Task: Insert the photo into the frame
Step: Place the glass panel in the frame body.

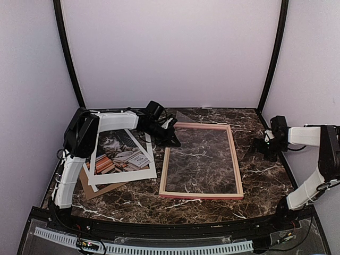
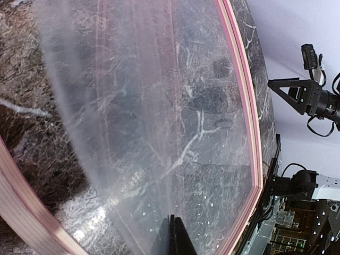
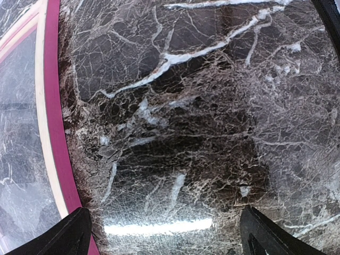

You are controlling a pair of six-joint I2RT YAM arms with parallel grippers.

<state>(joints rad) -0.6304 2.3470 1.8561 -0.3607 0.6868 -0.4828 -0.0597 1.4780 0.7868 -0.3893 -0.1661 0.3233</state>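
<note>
Overhead, photo (image 1: 119, 154) left of frame (image 1: 202, 195); up close, left hand (image 2: 173, 226) pinching clear sheet (image 2: 138, 133)

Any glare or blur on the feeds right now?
Left wrist: hazy streaks across the clear see-through sheet; the pink-faced wooden frame bows at its rim. Right wrist: white glare strip on the dark marble table. Top external: evenly lit, sharp.

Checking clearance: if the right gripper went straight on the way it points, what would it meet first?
The right gripper would probably meet the bare marble table first, beside the frame; depth is unclear.
</note>
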